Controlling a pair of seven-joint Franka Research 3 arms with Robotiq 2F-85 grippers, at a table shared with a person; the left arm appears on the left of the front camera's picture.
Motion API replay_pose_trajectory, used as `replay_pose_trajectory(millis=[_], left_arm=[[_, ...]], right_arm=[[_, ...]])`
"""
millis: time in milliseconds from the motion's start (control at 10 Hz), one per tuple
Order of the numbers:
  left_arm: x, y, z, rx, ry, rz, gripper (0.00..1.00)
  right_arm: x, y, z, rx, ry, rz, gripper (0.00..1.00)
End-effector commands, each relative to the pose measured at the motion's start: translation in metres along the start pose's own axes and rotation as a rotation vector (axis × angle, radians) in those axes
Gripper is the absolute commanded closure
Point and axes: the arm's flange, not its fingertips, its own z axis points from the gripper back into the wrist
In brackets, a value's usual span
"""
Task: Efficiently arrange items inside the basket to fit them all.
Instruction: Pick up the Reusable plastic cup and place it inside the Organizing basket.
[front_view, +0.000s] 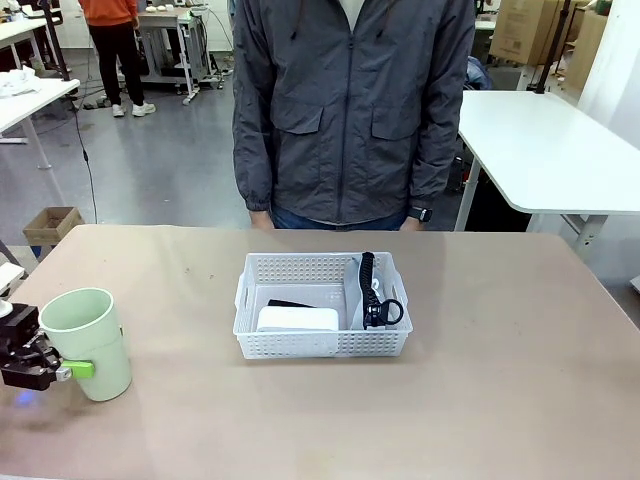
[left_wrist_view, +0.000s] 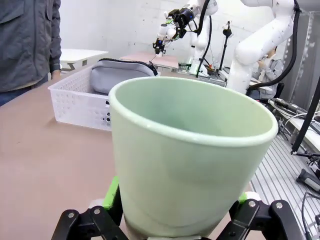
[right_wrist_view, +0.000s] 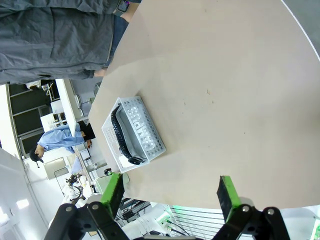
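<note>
One smooth tapered cup (front_view: 88, 342) sits clamped in left tool (front_view: 62, 372); right tool (right_wrist_view: 171, 192) wide.

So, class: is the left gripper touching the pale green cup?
Touching. In the left wrist view, the left gripper has its green pads pressed against both sides of the pale green cup, gripping its base.

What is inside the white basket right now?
In the basket a white rounded device lies front-left, with a dark item mostly hidden behind it. The grey pouch stands along the right wall, its black strap draped over it. Anything beneath them is covered.
</note>
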Motion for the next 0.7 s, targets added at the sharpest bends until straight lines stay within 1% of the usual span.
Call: replay_pose_trajectory(millis=[0,100,200,300,500,600], left_arm=[[0.002,-0.041,-0.021,-0.001,-0.028,-0.029,0.0],[0.002,-0.043,-0.022,-0.012,-0.021,-0.035,0.46],[0.003,-0.045,-0.023,-0.016,-0.031,-0.04,0.58],[0.004,-0.046,-0.022,-0.016,-0.034,-0.043,1.0],[0.008,-0.053,-0.023,-0.03,-0.052,-0.018,1.0],[0.016,-0.06,-0.024,-0.031,-0.057,-0.025,0.71]], right_arm=[[0.001,0.001,0.0,0.008,0.001,0.002,0.0],[0.001,0.001,0.0,0.008,0.001,0.002,0.0],[0.001,0.001,0.0,0.008,0.001,0.002,0.0],[0.001,0.001,0.0,0.008,0.001,0.002,0.0],[0.001,0.001,0.0,0.008,0.001,0.002,0.0],[0.001,0.001,0.0,0.008,0.001,0.002,0.0]])
